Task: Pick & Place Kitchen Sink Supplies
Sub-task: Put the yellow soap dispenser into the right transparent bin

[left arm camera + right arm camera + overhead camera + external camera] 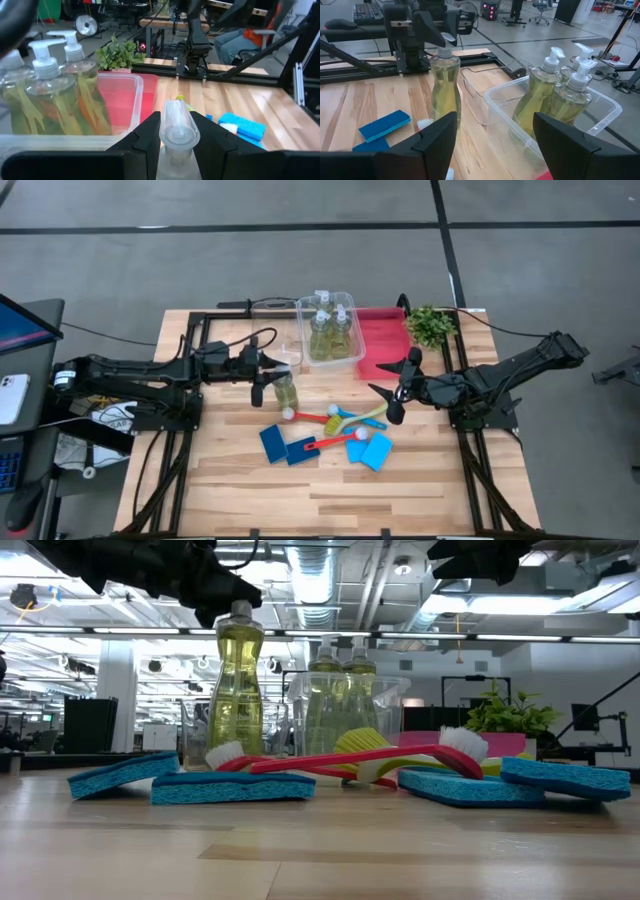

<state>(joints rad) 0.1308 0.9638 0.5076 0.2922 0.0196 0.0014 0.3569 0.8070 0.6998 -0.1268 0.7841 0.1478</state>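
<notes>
— So where does the left gripper (268, 373) stand?
— Over the left-middle of the table (240, 490), with its fingers (145, 137) closed against both sides of the white cap of a bottle (286, 388) of yellow-green liquid. The low view shows that bottle upright, its base hidden behind the sponges and brushes, so whether it touches the wood cannot be told.
— And the other bottles?
— Three pump bottles (331, 330) stand together inside a clear bin (352, 355) toward the table's back, just beside a red tray (385, 345). A second clear bin (272, 315) sits to the left of the first one.
— What lies in front?
— Blue sponges: two (284, 446) near the held bottle's side and two more (369, 450) further right, one resting tilted on the other. Between them lie crossed brushes (335, 425) with red, yellow and teal handles.
— And the right gripper (396, 390)?
— It hovers near the front edge of the red tray with its fingers spread wide and nothing between them. A small green plant (431, 325) stands at the back right corner, beside the tray.
</notes>
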